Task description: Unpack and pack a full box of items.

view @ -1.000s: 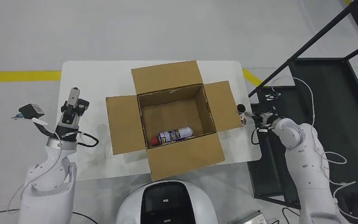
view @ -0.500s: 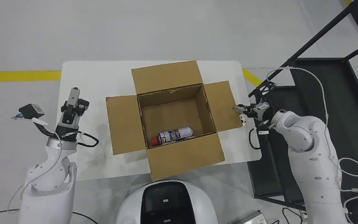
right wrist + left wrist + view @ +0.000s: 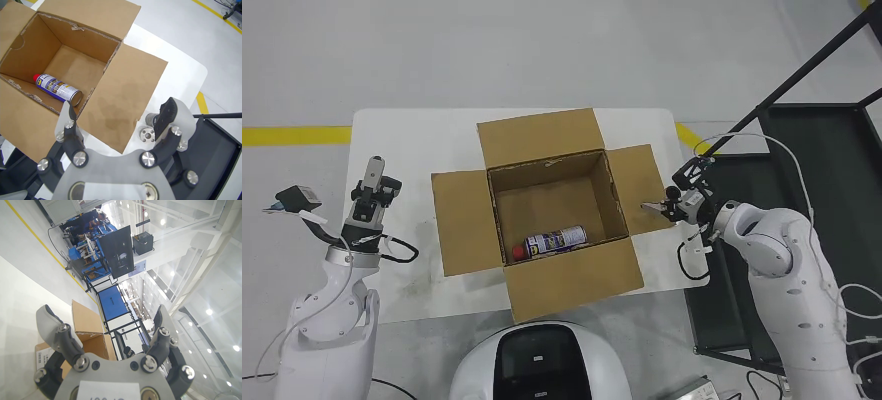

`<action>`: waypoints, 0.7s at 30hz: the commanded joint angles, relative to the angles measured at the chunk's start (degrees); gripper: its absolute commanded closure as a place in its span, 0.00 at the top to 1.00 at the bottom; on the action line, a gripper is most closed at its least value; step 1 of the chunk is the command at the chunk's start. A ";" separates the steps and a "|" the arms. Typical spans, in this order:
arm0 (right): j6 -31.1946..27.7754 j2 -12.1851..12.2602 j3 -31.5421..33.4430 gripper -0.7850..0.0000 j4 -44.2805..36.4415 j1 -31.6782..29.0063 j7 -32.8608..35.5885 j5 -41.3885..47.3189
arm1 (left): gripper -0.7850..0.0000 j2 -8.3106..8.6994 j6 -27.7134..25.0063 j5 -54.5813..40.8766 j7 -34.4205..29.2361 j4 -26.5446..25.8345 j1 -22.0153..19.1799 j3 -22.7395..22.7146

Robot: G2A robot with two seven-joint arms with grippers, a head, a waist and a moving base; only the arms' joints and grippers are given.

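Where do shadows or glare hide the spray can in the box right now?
Nowhere seriously. Top view: the spray can lies in the dimmer interior of the box, against its near wall, yet is visible. Right wrist view: the inside is evenly lit, the can plain to see. Left wrist view: ceiling lights glare, and the edge of the table bows.

Glossy white shells, left arm (image 3: 337, 305) and right arm (image 3: 787, 255).
Black cables (image 3: 402, 250) at wrists; left claw (image 3: 103, 313) and right claw (image 3: 118, 106) grey-plated, silver screws, black finger pads (image 3: 168, 111).
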 commanded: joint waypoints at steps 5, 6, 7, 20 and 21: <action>-0.53 0.09 -0.27 1.00 -0.42 -0.09 -0.70 -0.86 | 1.00 0.00 0.00 0.00 0.00 0.00 0.00 0.00; -1.99 0.19 -0.67 1.00 -1.48 0.20 -1.02 -1.40 | 1.00 0.00 0.00 0.00 0.00 0.00 0.00 0.00; -4.32 0.30 -1.38 1.00 -2.41 0.47 -1.10 -1.82 | 1.00 0.00 0.00 0.00 0.00 0.00 0.00 0.00; -14.38 -0.05 -23.44 1.00 -4.87 13.82 7.60 -13.52 | 1.00 0.00 0.00 0.00 0.00 0.00 0.00 0.00; -13.71 -0.22 -24.87 1.00 -4.35 14.79 7.65 -14.18 | 1.00 0.00 0.00 0.00 0.00 0.00 0.00 0.00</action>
